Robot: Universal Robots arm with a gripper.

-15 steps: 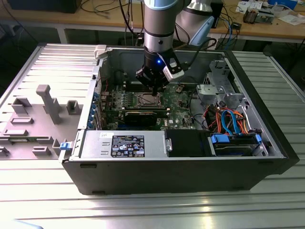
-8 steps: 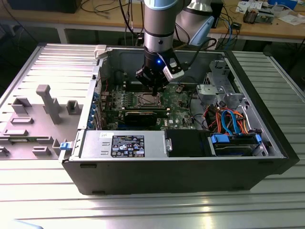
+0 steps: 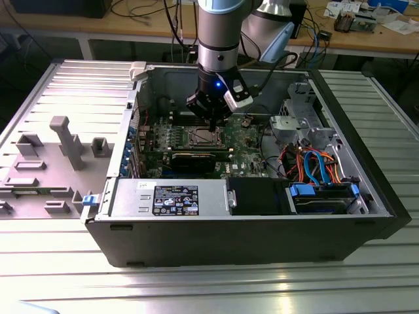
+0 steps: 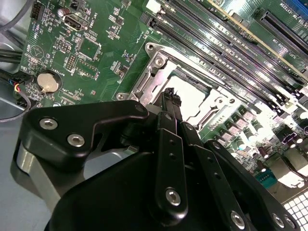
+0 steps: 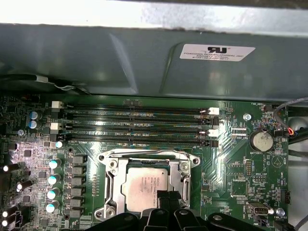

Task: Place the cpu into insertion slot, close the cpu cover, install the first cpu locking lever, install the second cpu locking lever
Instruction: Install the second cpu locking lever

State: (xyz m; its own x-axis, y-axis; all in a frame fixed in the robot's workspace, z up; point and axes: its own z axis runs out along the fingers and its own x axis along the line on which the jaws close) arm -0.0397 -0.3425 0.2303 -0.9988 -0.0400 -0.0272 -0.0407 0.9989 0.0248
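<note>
The cpu (image 5: 142, 185) lies flat in the insertion slot (image 3: 203, 136) on the green board, its silvery top (image 4: 190, 94) showing through the cut-out of the cpu cover (image 5: 111, 166). The cover (image 4: 156, 62) lies down flat around the chip. A thin wire lever (image 5: 144, 151) runs along the frame's edge toward the memory slots; whether it is latched I cannot tell. My gripper (image 4: 169, 92) hangs just above the socket's edge, its black fingers (image 5: 166, 196) pressed together with nothing between them. In the exterior view the gripper (image 3: 211, 122) hangs inside the open case right over the socket.
Long black memory slots (image 5: 139, 122) run beside the socket, under the case wall (image 5: 144, 53). A coin battery (image 5: 263, 140) sits on the board. A black graphics card (image 3: 193, 159), a power supply (image 3: 170, 196) and cabled drive bays (image 3: 314, 163) fill the case. A grey fixture (image 3: 65, 140) stands at the exterior view's left.
</note>
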